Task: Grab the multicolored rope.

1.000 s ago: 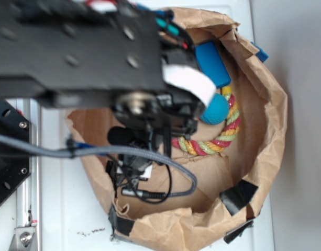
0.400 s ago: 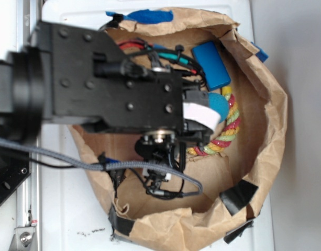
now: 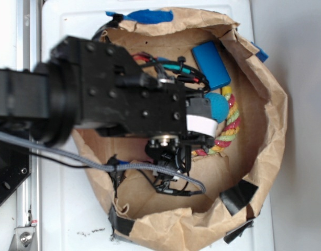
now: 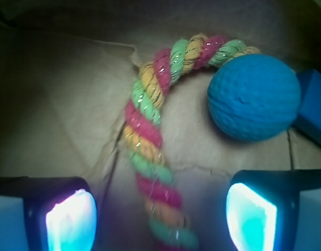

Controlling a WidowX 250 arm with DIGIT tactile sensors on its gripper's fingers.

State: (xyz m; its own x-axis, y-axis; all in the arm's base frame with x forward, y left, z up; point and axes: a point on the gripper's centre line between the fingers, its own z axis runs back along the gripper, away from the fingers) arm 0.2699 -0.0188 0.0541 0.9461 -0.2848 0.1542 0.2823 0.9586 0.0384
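Note:
The multicolored rope [image 4: 150, 141], twisted red-pink, yellow and light green, lies curved on the brown paper floor. In the exterior view the rope [image 3: 231, 123] shows only partly, to the right of the arm. My gripper [image 4: 160, 219] is open, its two fingers on either side of the rope's lower part, apart from it. In the exterior view the gripper itself is hidden under the black arm [image 3: 123, 102]. A teal ball [image 4: 253, 97] sits inside the rope's curve; it also shows in the exterior view [image 3: 219, 107].
A blue rectangular block [image 3: 210, 65] lies beyond the ball, seen at the right edge of the wrist view [image 4: 312, 107]. A brown paper wall [image 3: 270, 130] rings the objects, held with black tape [image 3: 238, 196]. A grey cable [image 3: 123, 168] crosses below the arm.
The arm has moved right and down over the rope, covering more of it and part of the ball. The rope, ball and block have not moved.

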